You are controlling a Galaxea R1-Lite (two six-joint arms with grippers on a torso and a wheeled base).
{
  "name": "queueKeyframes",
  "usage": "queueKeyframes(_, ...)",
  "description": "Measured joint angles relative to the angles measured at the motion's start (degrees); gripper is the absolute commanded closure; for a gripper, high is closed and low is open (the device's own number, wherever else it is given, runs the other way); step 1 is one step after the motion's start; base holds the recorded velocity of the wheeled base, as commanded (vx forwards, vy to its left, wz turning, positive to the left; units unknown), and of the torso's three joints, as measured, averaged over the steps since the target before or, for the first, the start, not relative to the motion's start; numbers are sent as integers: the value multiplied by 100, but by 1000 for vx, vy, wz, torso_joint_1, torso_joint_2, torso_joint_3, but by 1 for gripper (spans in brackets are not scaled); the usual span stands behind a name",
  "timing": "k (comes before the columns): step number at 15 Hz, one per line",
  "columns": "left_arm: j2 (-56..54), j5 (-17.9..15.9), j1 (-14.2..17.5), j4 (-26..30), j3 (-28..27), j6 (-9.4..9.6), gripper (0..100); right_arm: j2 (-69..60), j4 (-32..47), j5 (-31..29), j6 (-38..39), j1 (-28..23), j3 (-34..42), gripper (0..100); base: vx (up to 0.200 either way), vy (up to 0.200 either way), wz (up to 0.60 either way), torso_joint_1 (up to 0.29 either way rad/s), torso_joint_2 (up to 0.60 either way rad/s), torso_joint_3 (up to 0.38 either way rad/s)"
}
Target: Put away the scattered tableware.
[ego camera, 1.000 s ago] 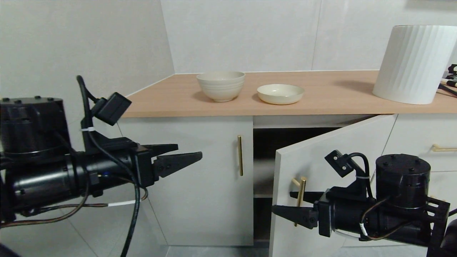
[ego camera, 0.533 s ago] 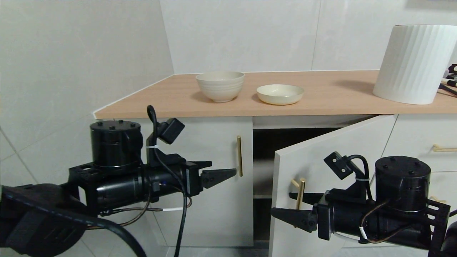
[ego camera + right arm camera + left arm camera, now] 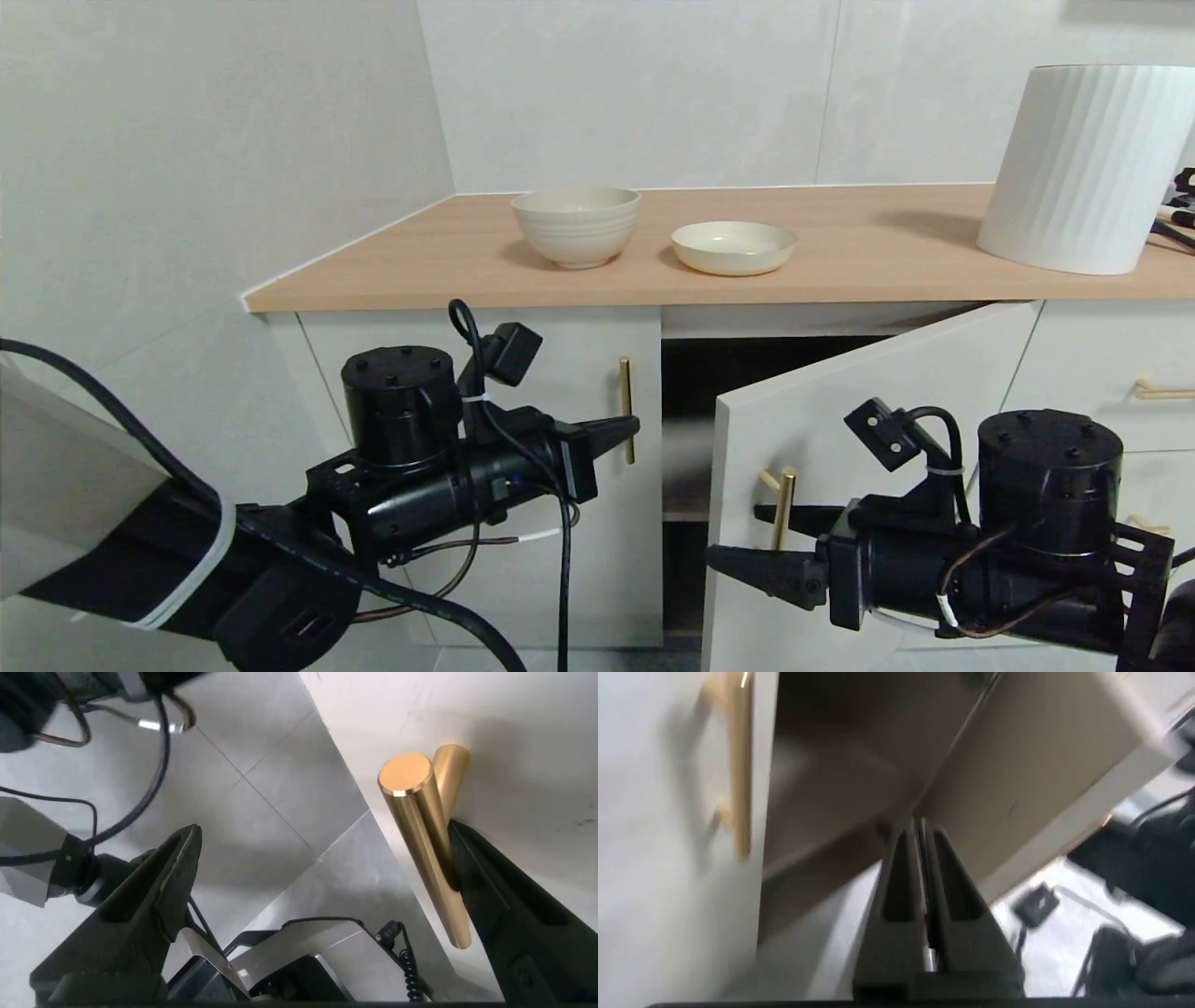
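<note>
And there was the tableware, up on the wooden counter (image 3: 868, 245): a cream ribbed bowl (image 3: 576, 224) toward the corner and a shallow cream dish (image 3: 734, 246) just to its right, the two apart, both upright. Farther right on the same counter stood a tall white ribbed cylinder (image 3: 1083, 168), well apart from the dishes.

Down below, the cabinet. The left door (image 3: 616, 560) was shut, its brass handle (image 3: 626, 409) vertical near the inner edge. The right door (image 3: 840, 411) stood swung open toward the robot, and the dark cabinet interior (image 3: 686, 373) with a shelf showed in the gap between the doors.

The left end effector (image 3: 624, 429) was low in front of the shut door, its fingers pressed flat together with nothing between them. The tips were out in front of that door's brass handle, clear of it.

Over on the other side, the right end effector (image 3: 742, 534) was spread wide around the open door's handle (image 3: 784, 504), one finger (image 3: 159, 896) on each side. The brass bar sat close to one of them and was not clamped.
</note>
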Motion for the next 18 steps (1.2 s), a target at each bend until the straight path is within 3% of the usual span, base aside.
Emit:
queueKeyframes(2,318,-16,-96,-536,-113,20,100,2,7,0,2,0,4,0,0,0,0,0,0,0)
queueKeyframes(6,1067,4,-346,-753,-746,57,100,-11,24,0,6,0,0,0,0,0,0,0,0,0)
queueKeyframes(11,1469,17,-658,-1421,-625,299,100,-6,18,2,-2,-6,23,0,0,0,0,0,0,0)
queueKeyframes(18,1737,9,-1063,-1545,-546,306,100,-112,49,0,-76,-166,157,0,0,0,0,0,0,0)
